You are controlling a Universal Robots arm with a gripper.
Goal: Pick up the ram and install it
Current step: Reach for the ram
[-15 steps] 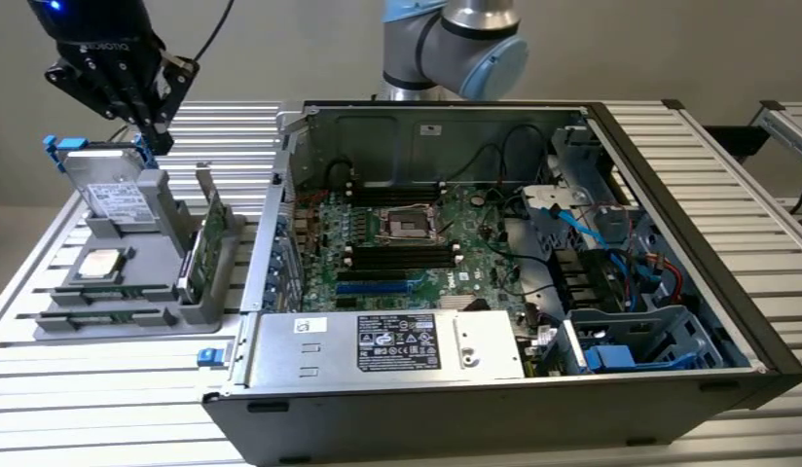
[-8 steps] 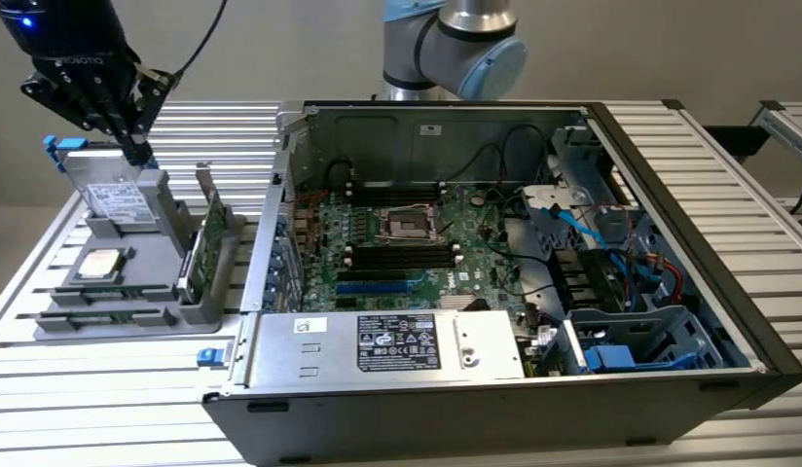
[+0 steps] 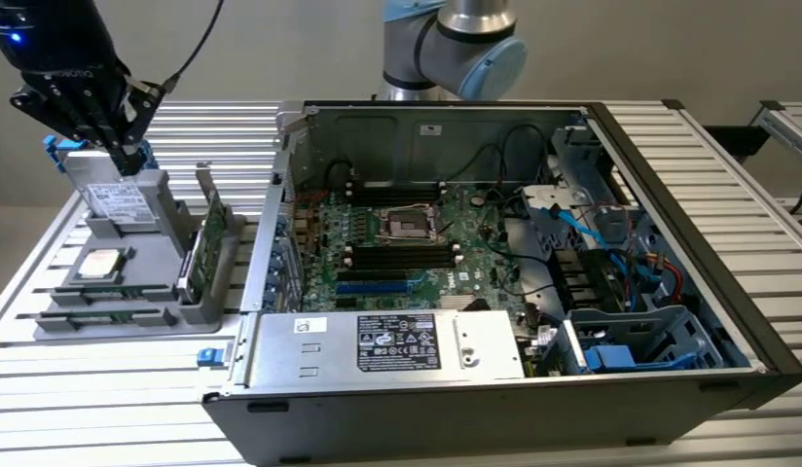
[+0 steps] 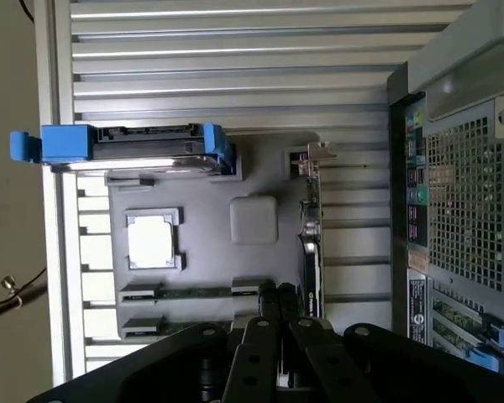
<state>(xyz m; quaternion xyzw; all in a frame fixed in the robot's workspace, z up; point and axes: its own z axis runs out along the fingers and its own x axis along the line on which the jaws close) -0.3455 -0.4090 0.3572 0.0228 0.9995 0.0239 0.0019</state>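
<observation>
Fingers [image 4: 258, 348] closed, away fr. ram [image 4: 193, 292] (lies horiz. in tray [image 4: 203, 252] slot).

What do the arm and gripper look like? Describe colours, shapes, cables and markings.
The arm is built of round silver-grey joints with light blue caps. The gripper is black, with faint pale lettering on its body, a small blue light above it and a thin black cable running from it. Its fingers are flat black linked bars with round pins at the joints.
</observation>
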